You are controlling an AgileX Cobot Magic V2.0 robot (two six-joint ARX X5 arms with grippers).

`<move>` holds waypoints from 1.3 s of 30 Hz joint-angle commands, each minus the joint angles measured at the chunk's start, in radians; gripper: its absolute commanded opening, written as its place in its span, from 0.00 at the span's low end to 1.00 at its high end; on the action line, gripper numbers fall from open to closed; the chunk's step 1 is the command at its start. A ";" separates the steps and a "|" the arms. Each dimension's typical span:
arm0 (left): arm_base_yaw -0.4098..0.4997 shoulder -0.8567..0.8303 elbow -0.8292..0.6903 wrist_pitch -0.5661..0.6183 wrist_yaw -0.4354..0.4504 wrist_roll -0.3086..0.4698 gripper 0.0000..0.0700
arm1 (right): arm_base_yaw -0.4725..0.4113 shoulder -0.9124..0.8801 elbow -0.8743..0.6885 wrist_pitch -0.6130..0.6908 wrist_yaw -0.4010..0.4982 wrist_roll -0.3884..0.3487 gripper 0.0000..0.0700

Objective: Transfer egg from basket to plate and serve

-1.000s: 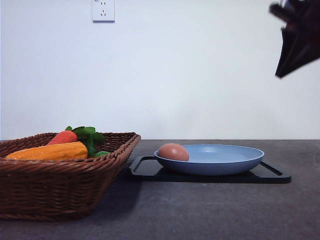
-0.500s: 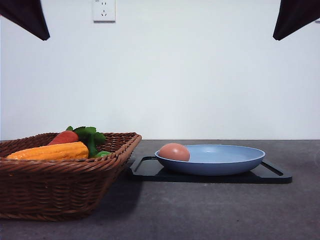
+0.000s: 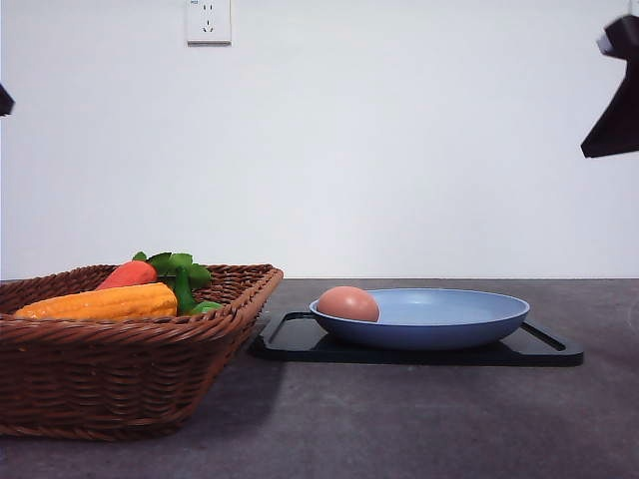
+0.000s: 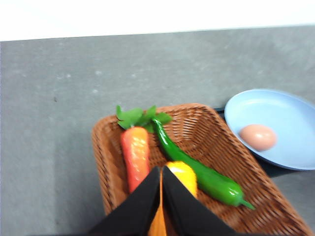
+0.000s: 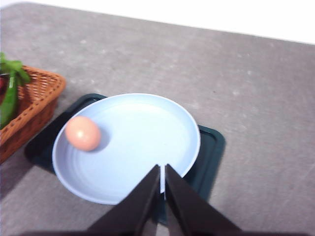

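Brown-pink matte egg [image 3: 347, 303], whole, on light blue plate [image 3: 449, 317]

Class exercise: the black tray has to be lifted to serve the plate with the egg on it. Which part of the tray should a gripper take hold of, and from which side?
Probably the open loop handle at either short end of the black tray, approached from the outer side. The plate covers the middle, so only the ends stick out. With the egg sitting near the plate's basket-side rim, lifting both ends level looks safest.
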 commanded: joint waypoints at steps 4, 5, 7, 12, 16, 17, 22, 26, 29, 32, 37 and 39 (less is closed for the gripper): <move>-0.005 -0.029 0.008 -0.038 0.005 -0.030 0.00 | 0.006 -0.002 -0.004 0.026 0.001 0.054 0.00; -0.005 -0.029 0.008 -0.033 0.005 -0.030 0.00 | 0.006 -0.002 -0.004 0.034 0.001 0.054 0.00; -0.005 -0.029 0.008 -0.030 0.005 -0.030 0.00 | 0.006 -0.002 -0.003 0.048 0.001 0.054 0.00; -0.005 -0.029 0.008 -0.030 0.005 -0.030 0.00 | 0.006 -0.003 -0.003 0.052 0.001 0.054 0.00; -0.005 -0.029 0.008 -0.030 0.005 -0.030 0.00 | 0.006 -0.002 -0.003 0.052 0.001 0.054 0.00; -0.005 -0.029 0.008 -0.030 0.004 -0.030 0.00 | 0.006 -0.002 -0.003 0.052 0.001 0.054 0.00; -0.007 -0.121 0.008 -0.060 -0.004 -0.027 0.00 | 0.006 -0.003 -0.003 0.052 0.001 0.054 0.00; 0.008 -0.299 0.005 -0.086 -0.006 0.043 0.00 | 0.006 -0.002 -0.003 0.053 0.001 0.054 0.00; 0.064 -0.392 -0.018 -0.080 -0.009 0.076 0.00 | 0.006 -0.002 -0.003 0.053 0.001 0.054 0.00; 0.138 -0.447 -0.082 -0.043 -0.009 0.107 0.00 | 0.006 -0.002 -0.003 0.053 0.001 0.054 0.00; 0.251 -0.501 -0.227 0.032 -0.007 0.104 0.00 | 0.006 -0.003 -0.003 0.054 0.001 0.054 0.00; 0.273 -0.511 -0.278 0.049 -0.006 0.100 0.00 | 0.006 -0.002 -0.003 0.054 0.001 0.054 0.00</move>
